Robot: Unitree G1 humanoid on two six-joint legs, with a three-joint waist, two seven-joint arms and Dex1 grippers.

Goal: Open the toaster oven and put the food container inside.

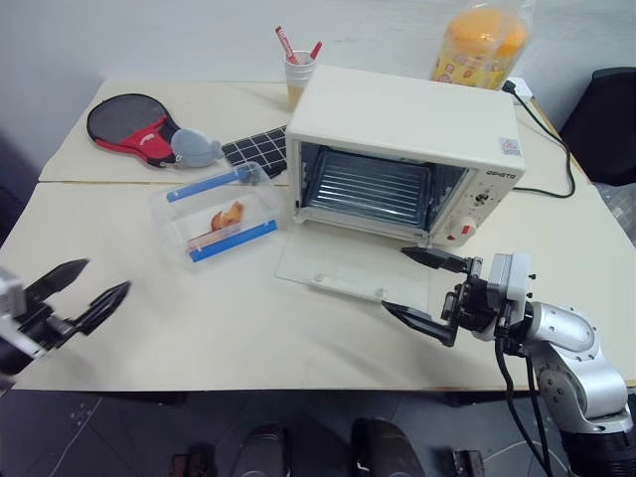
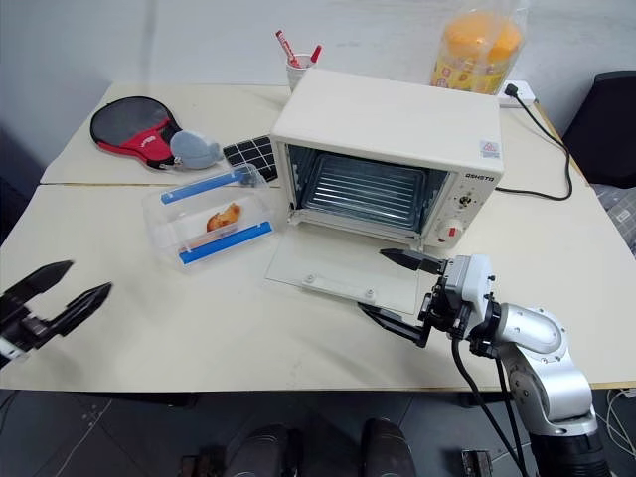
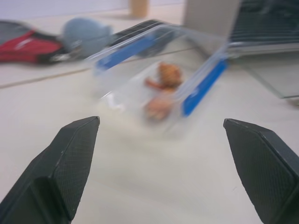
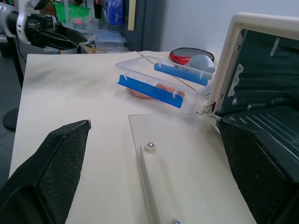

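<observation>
Likely light, stiff, slick: food container [image 1: 221,217] mid-table w/ both grippers released — left gripper [image 1: 81,289], right gripper [image 1: 425,284] — best grabbed across blue clips.

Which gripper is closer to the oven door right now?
The right gripper, open by the lowered glass door. The left gripper sits far off, beyond the container.

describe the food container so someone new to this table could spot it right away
Find the cream toaster oven standing with its glass door dropped flat onto the table. Just to the robot's left of that opening sits the food container, a small clear plastic box. Its two blue side clips and the orange food inside set it apart from the paddle behind it.
</observation>
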